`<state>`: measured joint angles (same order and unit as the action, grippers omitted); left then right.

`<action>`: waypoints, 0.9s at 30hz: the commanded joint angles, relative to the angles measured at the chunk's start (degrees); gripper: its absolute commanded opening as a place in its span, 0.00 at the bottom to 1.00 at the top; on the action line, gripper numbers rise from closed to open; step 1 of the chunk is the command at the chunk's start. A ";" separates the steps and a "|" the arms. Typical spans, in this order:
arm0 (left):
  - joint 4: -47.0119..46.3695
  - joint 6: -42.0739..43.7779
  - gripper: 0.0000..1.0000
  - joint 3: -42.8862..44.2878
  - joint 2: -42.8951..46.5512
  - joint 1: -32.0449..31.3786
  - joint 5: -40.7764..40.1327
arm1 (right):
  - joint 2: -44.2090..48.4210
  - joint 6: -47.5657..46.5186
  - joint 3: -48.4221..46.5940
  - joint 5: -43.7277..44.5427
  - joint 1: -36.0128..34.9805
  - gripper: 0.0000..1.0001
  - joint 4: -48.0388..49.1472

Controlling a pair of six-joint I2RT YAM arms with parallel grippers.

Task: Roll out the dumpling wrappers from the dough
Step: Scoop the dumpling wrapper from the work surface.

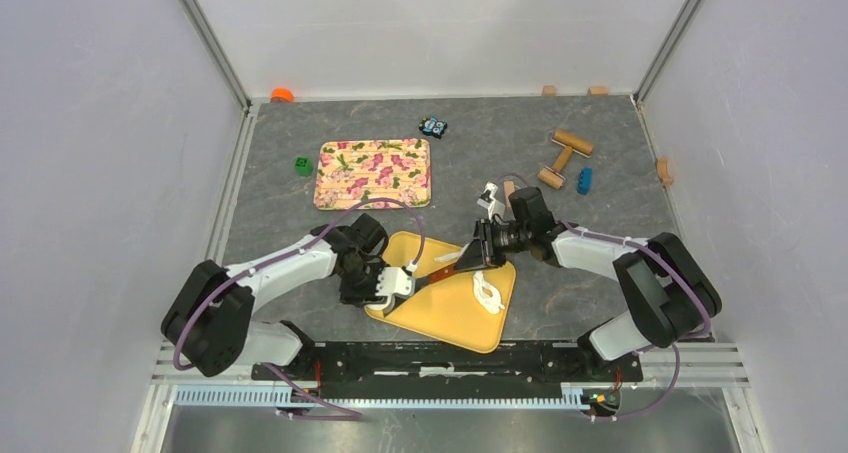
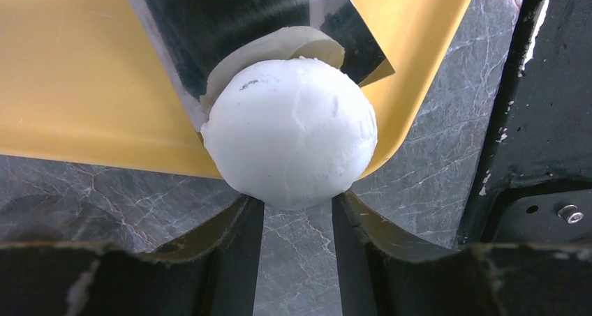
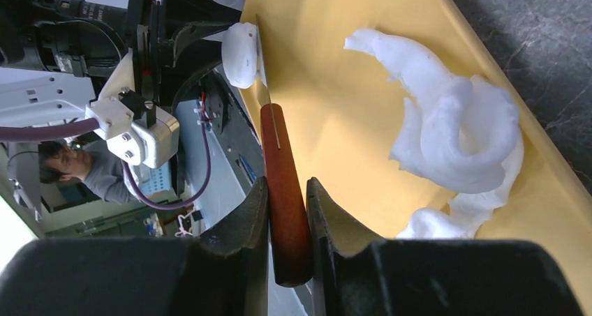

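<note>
Dough ball (image 2: 290, 131) is sitting at the left gripper's fingertips at the edge of the yellow board (image 2: 70, 86), apparently touching the knife (image 3: 276, 141) the right gripper (image 3: 286, 190) is pinching; slicing is calling for slow, straight pressure.

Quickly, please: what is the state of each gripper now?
Left gripper: part open at the dough ball.
Right gripper: closed on the knife handle.

Grey table (image 1: 280, 235): yellow board (image 1: 452, 323), floral tray (image 1: 373, 173), wooden blocks (image 1: 573, 141).
</note>
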<state>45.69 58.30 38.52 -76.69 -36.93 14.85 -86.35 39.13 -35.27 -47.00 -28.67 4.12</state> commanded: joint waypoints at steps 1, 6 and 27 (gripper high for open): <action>-8.22 -1.97 0.48 0.66 -1.58 -1.30 6.06 | 0.29 1.46 2.99 6.13 -1.18 0.00 6.41; -8.51 -2.10 0.51 1.30 -2.83 -1.92 7.55 | -3.14 5.09 5.92 4.71 -0.97 0.00 15.22; -4.75 3.50 0.66 0.55 2.70 -0.02 8.93 | -2.37 22.39 23.42 -1.86 4.34 0.00 49.90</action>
<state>43.16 58.30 38.76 -75.94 -37.58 18.39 -90.54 58.11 -14.46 -51.37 -24.47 44.84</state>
